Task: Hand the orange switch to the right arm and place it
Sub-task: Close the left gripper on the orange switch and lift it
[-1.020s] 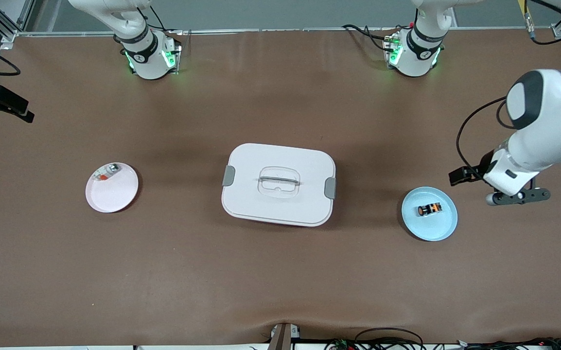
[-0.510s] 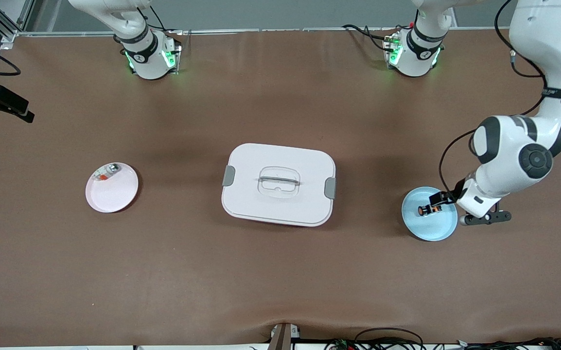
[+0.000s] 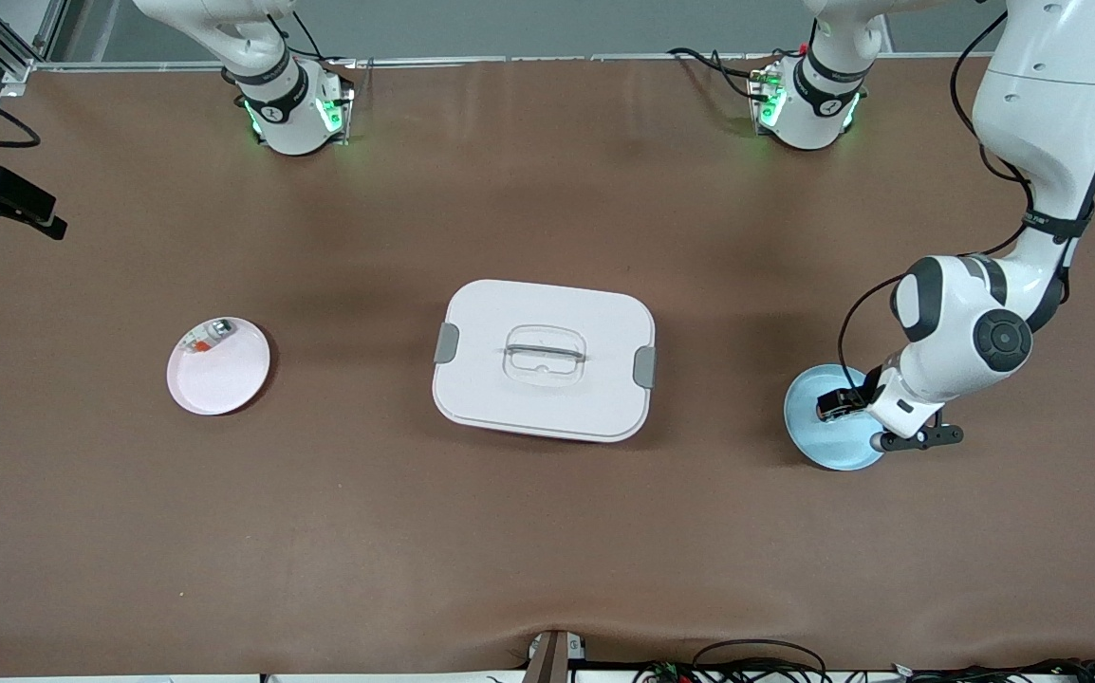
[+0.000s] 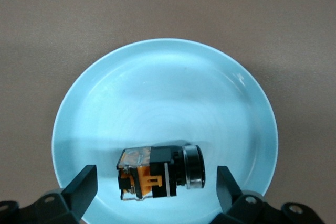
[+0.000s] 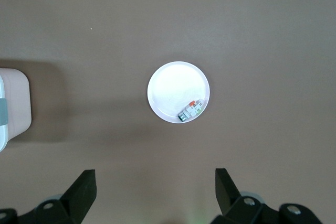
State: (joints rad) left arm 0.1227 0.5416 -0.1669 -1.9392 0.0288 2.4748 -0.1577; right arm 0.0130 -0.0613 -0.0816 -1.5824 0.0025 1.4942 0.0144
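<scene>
Two arms are seen: the first step, the pickup, is judged to be in hand, with the left gripper (image 4: pixel 156 190) held wide open over the blue plate (image 3: pixel 811 438) at the left arm's end of the table, nothing gripped or touched. The orange switch (image 4: pixel 160 171) lies on that plate between the fingers, toward six o'clock of the plate's centre in the left wrist view, so a straight descent and closing are called for next. The right gripper (image 5: pixel 155 192), also wide open and empty, waits high over the pink plate (image 5: pixel 178 92).

The orange switch (image 4: pixel 160 174) is a stubby black block with orange clips and a round silver-rimmed end. It lies on its side in the pale blue plate (image 4: pixel 157 77), toward the left arm's end of the table, apparently untouched. The right arm (image 3: pixel 253 66) is white with black joint bands; only its black gripper shows in the front view, at the left edge.
</scene>
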